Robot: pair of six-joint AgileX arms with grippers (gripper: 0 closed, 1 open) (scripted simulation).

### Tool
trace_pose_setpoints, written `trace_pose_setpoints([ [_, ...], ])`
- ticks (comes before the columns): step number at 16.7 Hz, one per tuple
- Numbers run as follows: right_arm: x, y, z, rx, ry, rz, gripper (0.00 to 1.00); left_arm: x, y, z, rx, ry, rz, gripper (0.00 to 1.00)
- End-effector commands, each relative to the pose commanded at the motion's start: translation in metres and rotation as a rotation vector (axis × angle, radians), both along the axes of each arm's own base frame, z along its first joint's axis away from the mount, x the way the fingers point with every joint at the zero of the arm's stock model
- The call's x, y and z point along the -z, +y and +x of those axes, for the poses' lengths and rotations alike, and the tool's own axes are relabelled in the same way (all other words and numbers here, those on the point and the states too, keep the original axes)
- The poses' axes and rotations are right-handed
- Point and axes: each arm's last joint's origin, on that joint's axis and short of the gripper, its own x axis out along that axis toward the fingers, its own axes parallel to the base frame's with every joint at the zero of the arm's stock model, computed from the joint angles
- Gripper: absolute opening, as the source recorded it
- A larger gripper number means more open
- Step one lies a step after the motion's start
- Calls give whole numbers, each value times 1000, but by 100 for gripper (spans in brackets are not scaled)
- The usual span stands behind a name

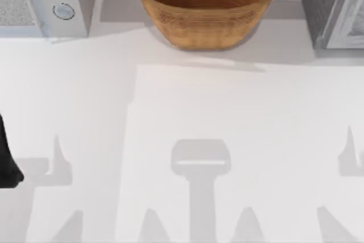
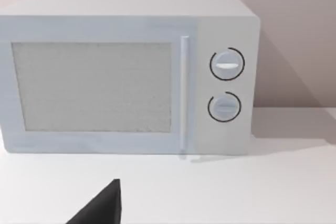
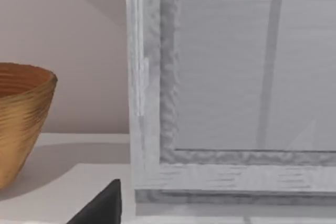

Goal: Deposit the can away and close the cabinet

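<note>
Tabletop [image 1: 182, 112], white and flat, runs bare across the whole middle and near half of the top view. Only grey shadows lie on it, so the centre and the 6 o'clock edge give wide room to move.

All the furniture crowds the far edge. A pale grey box-shaped microwave [image 1: 40, 1] with two round dials sits at 11 o'clock. In the left wrist view it faces the camera with its door shut, its vertical handle beside the speckled window. A round woven wicker basket [image 1: 206, 7], tan and deep-walled, stands at 12 o'clock with a clear gap between it and the microwave. The grey textured cabinet [image 1: 333, 4] stands at 1 o'clock, near the basket but apart from it. In the right wrist view its framed front panel rises close ahead, with the basket's wall to one side.

The black left arm [image 1: 7, 160] juts in at the table's 8 o'clock edge, well apart from everything. The left gripper [image 2: 100, 208] shows as a dark wedge before the microwave, and the right gripper [image 3: 100, 208] as a like wedge before the cabinet's lower frame. Whether either claw is spread or pressed together, I cannot tell.
</note>
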Motion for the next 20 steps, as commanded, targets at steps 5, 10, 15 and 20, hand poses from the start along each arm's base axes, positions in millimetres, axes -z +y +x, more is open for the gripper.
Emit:
trace_pose_setpoints([
  [5,-23,-35,27,4,-4,-15,100,0,0,0,0,0,0,100],
  [10,-15,-98,54,4,43,3,100,0,0,0,0,0,0,100],
  [15,12,-161,52,0,61,25,100,0,0,0,0,0,0,100],
  [20,22,-189,41,-2,50,9,100,0,0,0,0,0,0,100],
])
